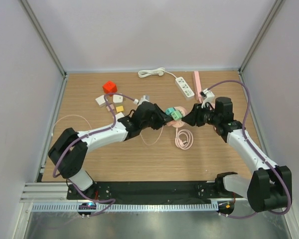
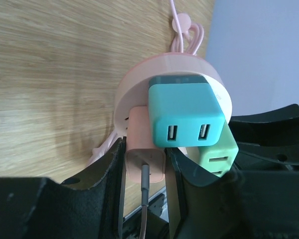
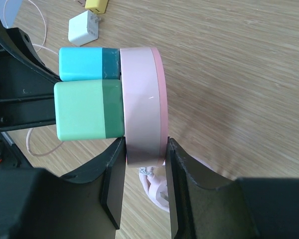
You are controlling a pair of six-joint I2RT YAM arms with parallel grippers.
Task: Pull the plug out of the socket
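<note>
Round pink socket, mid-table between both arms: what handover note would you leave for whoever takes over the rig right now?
Left pincer: shut on the pink plug.
Right pincer: shut on the rim of the round pink socket, its face turned toward the left arm.
Teal charger and green charger sit in the same socket, beside the pink plug.
Done: both grips are set.
Left to do: the pink plug looks fully seated, so pull it straight away from the socket while the right side holds firm.
</note>
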